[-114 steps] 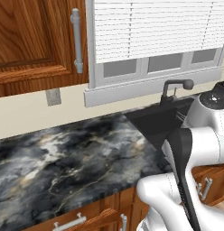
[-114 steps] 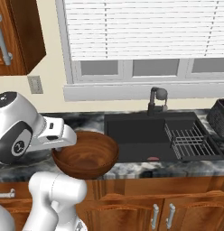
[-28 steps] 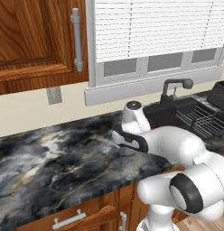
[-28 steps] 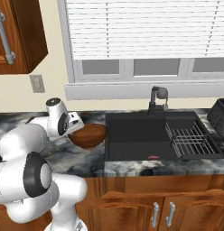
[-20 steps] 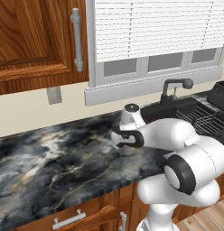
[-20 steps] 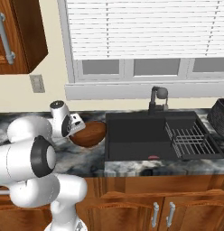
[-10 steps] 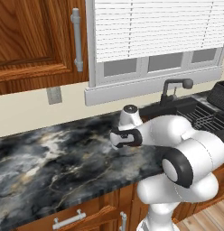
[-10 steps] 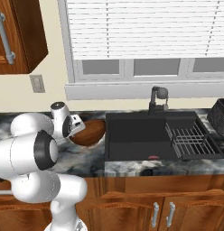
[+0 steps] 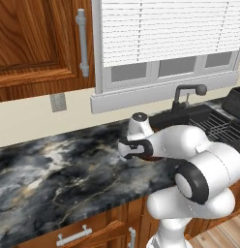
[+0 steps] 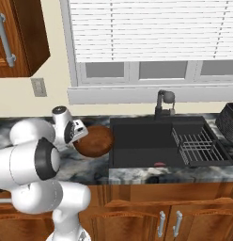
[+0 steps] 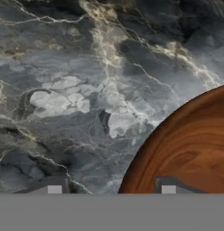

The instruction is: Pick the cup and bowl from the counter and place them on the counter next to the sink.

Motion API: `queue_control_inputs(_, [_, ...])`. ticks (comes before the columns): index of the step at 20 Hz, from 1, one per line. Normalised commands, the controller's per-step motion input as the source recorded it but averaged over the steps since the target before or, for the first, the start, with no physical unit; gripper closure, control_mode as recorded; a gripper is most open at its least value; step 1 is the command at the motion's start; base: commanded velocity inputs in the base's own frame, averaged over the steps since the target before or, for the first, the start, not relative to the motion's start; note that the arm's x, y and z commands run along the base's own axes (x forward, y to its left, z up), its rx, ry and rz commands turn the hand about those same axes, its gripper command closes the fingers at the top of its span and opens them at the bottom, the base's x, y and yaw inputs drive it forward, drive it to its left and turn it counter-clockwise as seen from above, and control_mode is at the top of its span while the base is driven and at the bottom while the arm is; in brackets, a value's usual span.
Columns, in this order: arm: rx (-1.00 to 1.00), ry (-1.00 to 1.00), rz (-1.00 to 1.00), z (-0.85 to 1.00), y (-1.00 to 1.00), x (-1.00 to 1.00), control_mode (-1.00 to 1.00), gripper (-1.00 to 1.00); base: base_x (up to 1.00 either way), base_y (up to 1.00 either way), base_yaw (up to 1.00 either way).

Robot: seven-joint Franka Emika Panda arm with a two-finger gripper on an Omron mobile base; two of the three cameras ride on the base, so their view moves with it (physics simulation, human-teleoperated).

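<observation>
On the dark black-and-grey marbled stone counter (image 10: 90, 172), just left of the black recessed rectangular sink (image 10: 146, 141) with its metal wire rack (image 10: 198, 147) and dark curved faucet (image 10: 164, 104), the round reddish-brown bowl (image 10: 93, 140) sits flat on the stone, touching or nearly touching the basin's edge. The white Franka gripper (image 11: 109, 189) hangs right over the bowl's rim; in the hand view the two fingers (image 11: 54, 188) stand apart, one outside the rim over bare stone, one over the bowl's inside, and I can't tell whether either pad touches the wall. Reads as the release step for the bowl, placement by the sink looks done. Next move: lift straight off without dragging the rim, then go find the small yellow cup and bring it beside the bowl.
</observation>
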Motion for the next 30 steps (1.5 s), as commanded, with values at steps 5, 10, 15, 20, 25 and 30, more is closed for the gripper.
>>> queue_control_inputs(5, [-0.01, 0.00, -0.11, 0.16, -0.06, -0.39, -1.00, -1.00, 0.00, 0.00, 0.00])
queue_control_inputs(10, [0.00, 0.00, -0.19, 0.36, -0.16, -0.39, -1.00, -1.00, 0.00, 0.00, 0.00])
queue_control_inputs(15, [0.07, -0.03, -0.21, 0.55, -0.17, -0.44, -1.00, -1.00, 0.00, 0.00, 0.00])
queue_control_inputs(20, [0.14, -0.07, -0.21, 0.60, -0.15, -0.63, -1.00, -1.00, 0.00, 0.00, 0.00])
queue_control_inputs(25, [0.25, -0.14, -0.21, 0.66, -0.26, -0.98, -1.00, -1.00, 0.00, 0.00, 0.00])
queue_control_inputs(30, [0.31, -0.11, -0.23, 0.53, -0.49, -1.00, -1.00, -1.00, 0.00, 0.00, 0.00])
